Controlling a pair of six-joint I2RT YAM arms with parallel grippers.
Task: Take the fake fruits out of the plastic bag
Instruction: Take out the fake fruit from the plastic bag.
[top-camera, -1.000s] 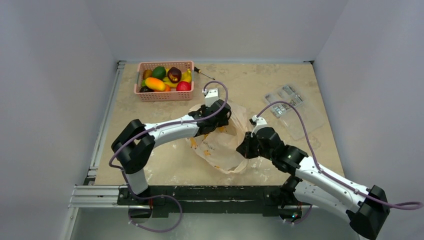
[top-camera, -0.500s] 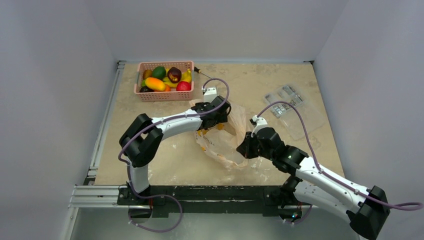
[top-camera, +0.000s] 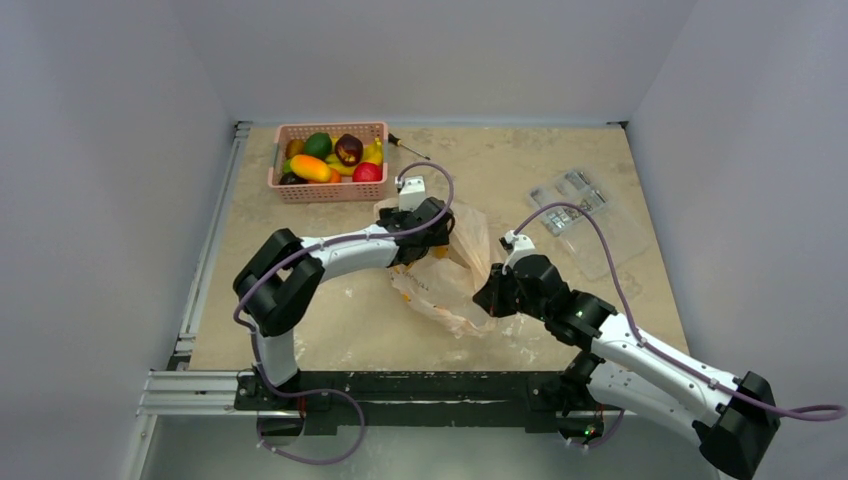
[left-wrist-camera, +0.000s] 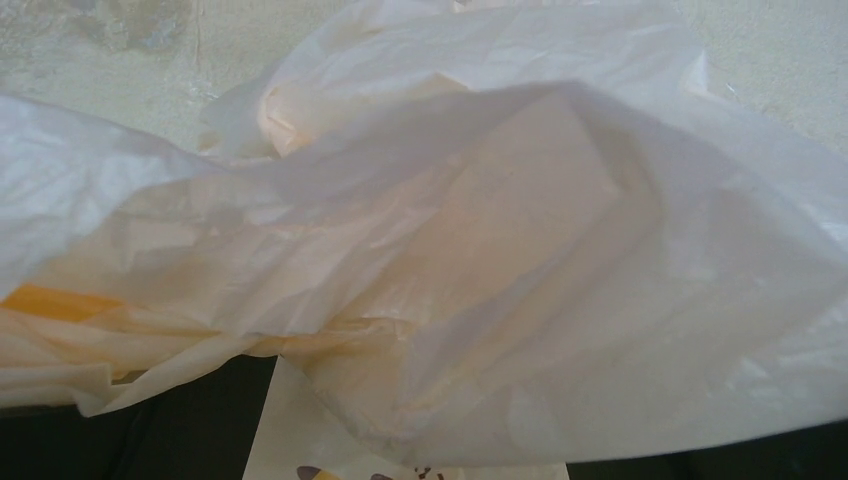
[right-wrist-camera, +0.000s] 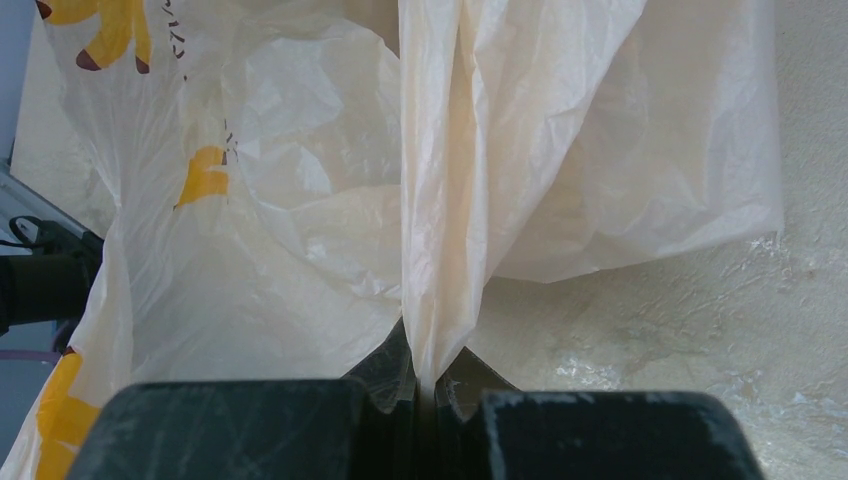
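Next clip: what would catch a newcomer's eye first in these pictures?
The crumpled pale plastic bag at the middle of the table stands out, with both arms on it. The right gripper pinches a fold of it shut, and the left gripper is at its far side, its wrist view filled with film. Next comes the pink basket at the far left, heaped with bright fake fruits.

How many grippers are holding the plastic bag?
1 for certain. The right gripper is shut on a fold of the plastic bag, at its near right edge. The left gripper is at its far side, fingers hidden but wide open, so it isn't holding.
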